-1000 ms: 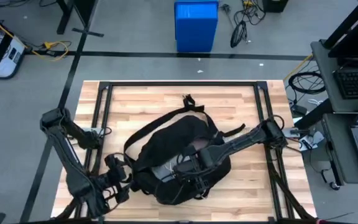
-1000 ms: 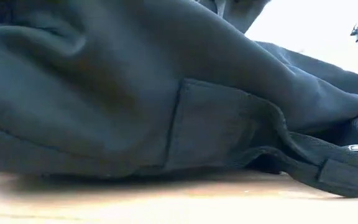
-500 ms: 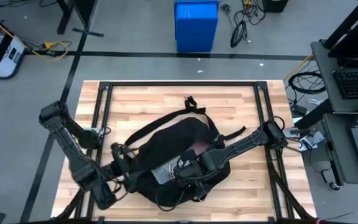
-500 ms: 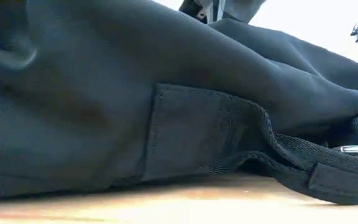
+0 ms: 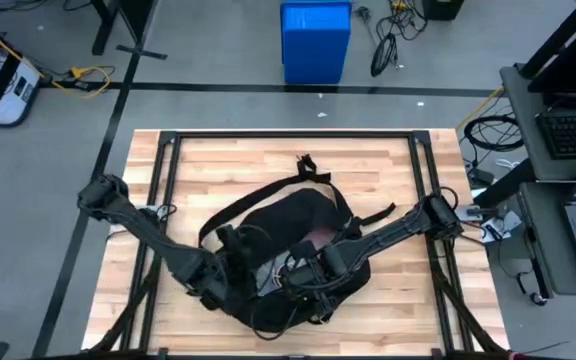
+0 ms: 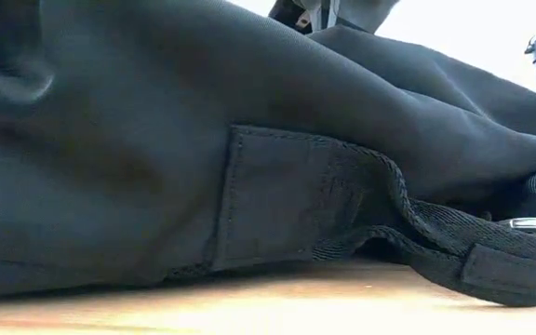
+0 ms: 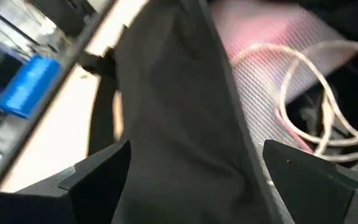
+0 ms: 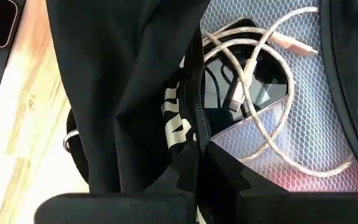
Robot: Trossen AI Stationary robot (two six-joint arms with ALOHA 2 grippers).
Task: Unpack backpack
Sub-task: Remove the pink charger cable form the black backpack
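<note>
We are working at the mouth of the backpack [image 5: 283, 255], with both arms reaching into it from opposite sides. Our right pincer [image 8: 197, 163] is clamping its fingers together on the black edge of the backpack's opening, the flap that carries white lettering, and is holding that edge off the contents. Just beyond this pincer, inside the bag, a pale coiled cable [image 8: 263, 81] is lying on a white mesh pouch [image 8: 303, 137] with a pinkish tint, and a dark flat item sits under the cable loops; what that item is we cannot tell.

Our left pincer [image 7: 191, 180] is spread wide, one finger on each side of a fold of black fabric, not yet closing on it. Ahead of it the same cable [image 7: 303, 99] and mesh are showing through the opening. In the overhead view this pincer [image 5: 230, 262] is sitting at the bag's side opposite the right pincer [image 5: 313, 270], the two quite near each other.

The backpack is lying flat in the middle of the wooden desk [image 5: 388, 170], its straps trailing away from both pincers.

We judge the step in hand to be opening the bag, with nothing taken out yet. Next, we think, the left pincer needs either to close on the fabric it is straddling and widen the mouth, or to move past it toward the cable, while the right one goes on gripping its edge.
</note>
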